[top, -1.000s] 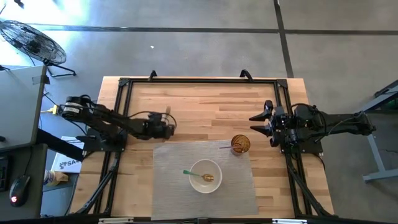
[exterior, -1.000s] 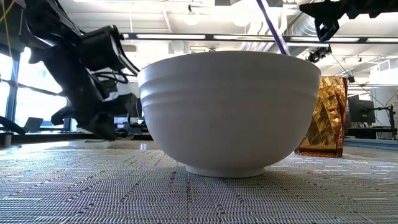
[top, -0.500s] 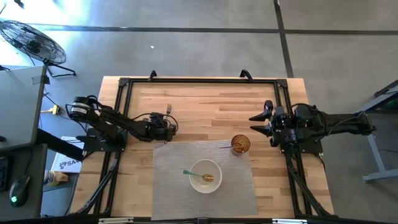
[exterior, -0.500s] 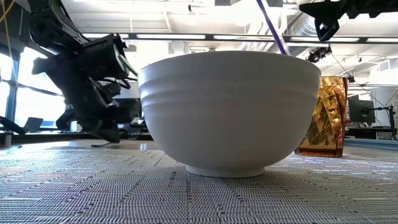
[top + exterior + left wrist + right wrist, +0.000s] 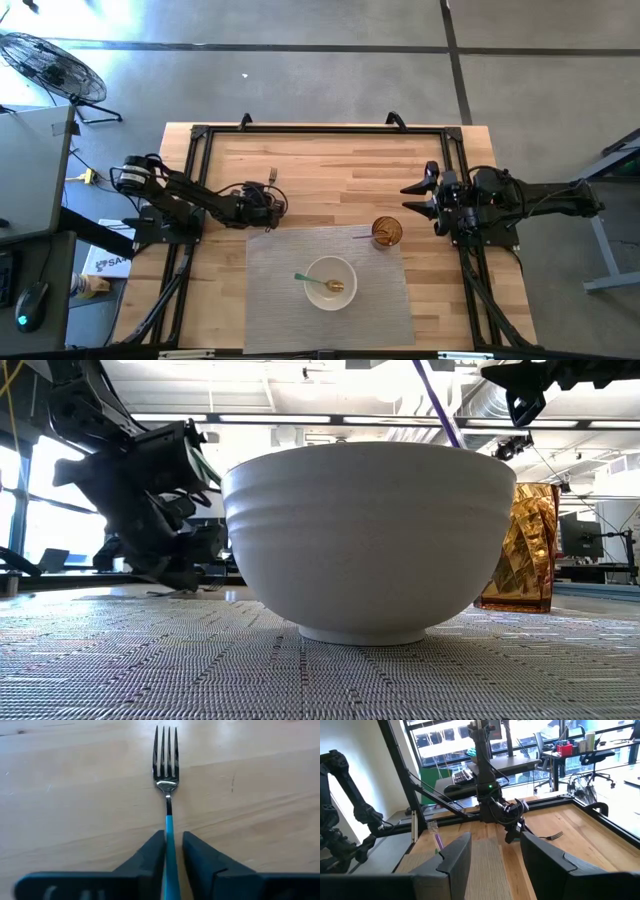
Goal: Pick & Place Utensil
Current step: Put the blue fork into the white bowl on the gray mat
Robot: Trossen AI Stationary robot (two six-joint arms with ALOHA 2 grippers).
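Observation:
A fork [image 5: 166, 775] with a blue handle [image 5: 168, 820] lies flat on the bare wood, left of the table's middle, tines toward the far edge; it also shows in the high view as the fork [image 5: 272, 176]. My left gripper [image 5: 173, 837] is low over the handle, open by a narrow gap, one finger on each side. In the high view my left gripper [image 5: 269, 194] sits just beyond the placemat's far left corner. My right gripper [image 5: 424, 198] hangs open in the air at the table's right edge. My left gripper straddles the fork's blue handle [image 5: 169, 827] from the near side, fingers lying along it and pointing toward the far edge. One finger [image 5: 155, 845] stands close against the handle, but I cannot tell whether it touches. The fork rests flat on the wood.
A grey woven placemat [image 5: 280, 300] covers the near middle. On it stand a white bowl [image 5: 331, 283] holding a green-handled spoon [image 5: 303, 278] and an amber glass [image 5: 387, 232] holding a purple stick [image 5: 437, 405]. A black frame [image 5: 320, 131] rims the table. Bare wood lies beyond the mat.
My left gripper has come down toward the table over the fork's handle and tipped its fingers lower, while the arm's rear joints shifted slightly. The fork, bowl, glass and right arm have stayed where they were.

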